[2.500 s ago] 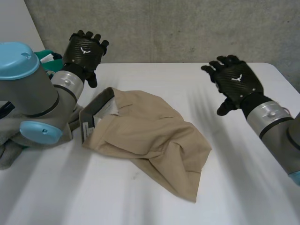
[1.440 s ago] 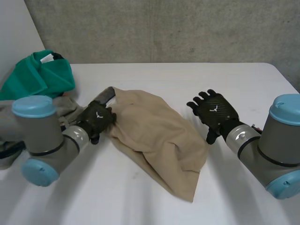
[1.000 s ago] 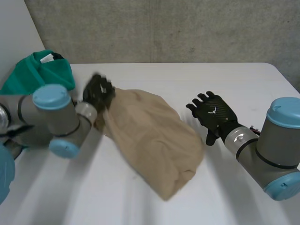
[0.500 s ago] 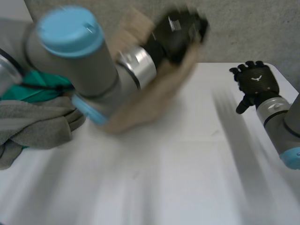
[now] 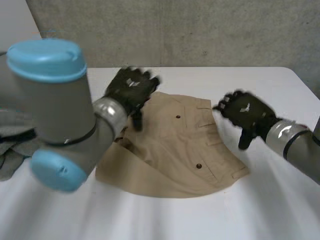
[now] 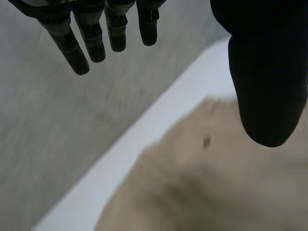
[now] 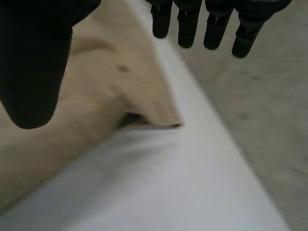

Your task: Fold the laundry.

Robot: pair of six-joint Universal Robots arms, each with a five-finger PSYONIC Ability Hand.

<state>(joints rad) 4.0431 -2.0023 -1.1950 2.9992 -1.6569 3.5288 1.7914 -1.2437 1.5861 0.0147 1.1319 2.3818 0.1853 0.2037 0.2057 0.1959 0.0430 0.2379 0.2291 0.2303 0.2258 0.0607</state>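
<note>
Head view — tan garment [image 5: 185, 145] lies spread on table [image 5: 260, 210] (two dark buttons [image 5: 199, 165] visible); left hand [image 5: 131, 90] and right hand [image 5: 247, 112] at its edges, fingers straight, holding nothing.

The left arm [image 5: 60, 115] hides the far left part of the tan garment [image 5: 185, 150] and much of the grey cloth [image 5: 10, 150], which the picture's edge also cuts off; the left hand [image 5: 131, 89] and right hand [image 5: 247, 112] are blurred in the head view. In both wrist views each palm is cut off; the garment is blurred, its dark mark [image 6: 206, 142] too vague to identify.
</note>
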